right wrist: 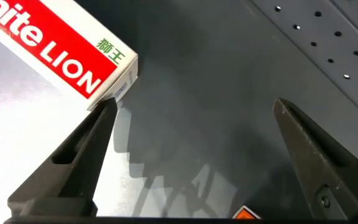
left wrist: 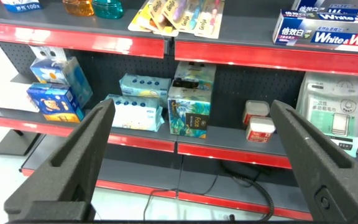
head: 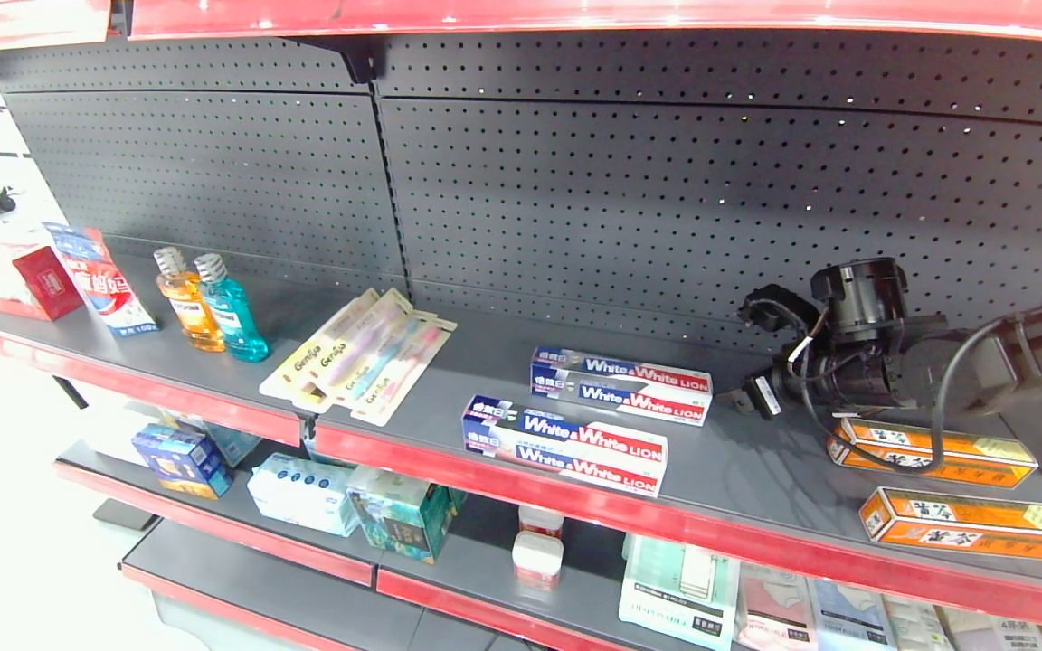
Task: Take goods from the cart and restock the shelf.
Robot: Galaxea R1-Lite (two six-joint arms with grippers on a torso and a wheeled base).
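Note:
On the grey shelf [head: 738,470] lie two blue, white and red toothpaste boxes, one at the back [head: 620,384] and one near the front edge [head: 564,443]. To their right is an orange box [head: 933,450], with one more orange box [head: 973,523] nearer the edge. My right gripper [head: 756,353] hovers low over the bare shelf between the back toothpaste box and the orange boxes. It is open [right wrist: 192,106] and holds nothing; one finger is beside the corner of a toothpaste box [right wrist: 48,43]. My left gripper [left wrist: 191,104] is open and empty, in front of the lower shelves.
Toothbrush packs [head: 358,357], an orange mouthwash bottle [head: 186,303], a teal one [head: 232,307] and red packets [head: 42,280] fill the shelf's left part. A perforated back panel [head: 666,199] rises behind. Lower shelves hold tissue packs [left wrist: 138,102], a green box [left wrist: 190,99] and small jars [left wrist: 258,121].

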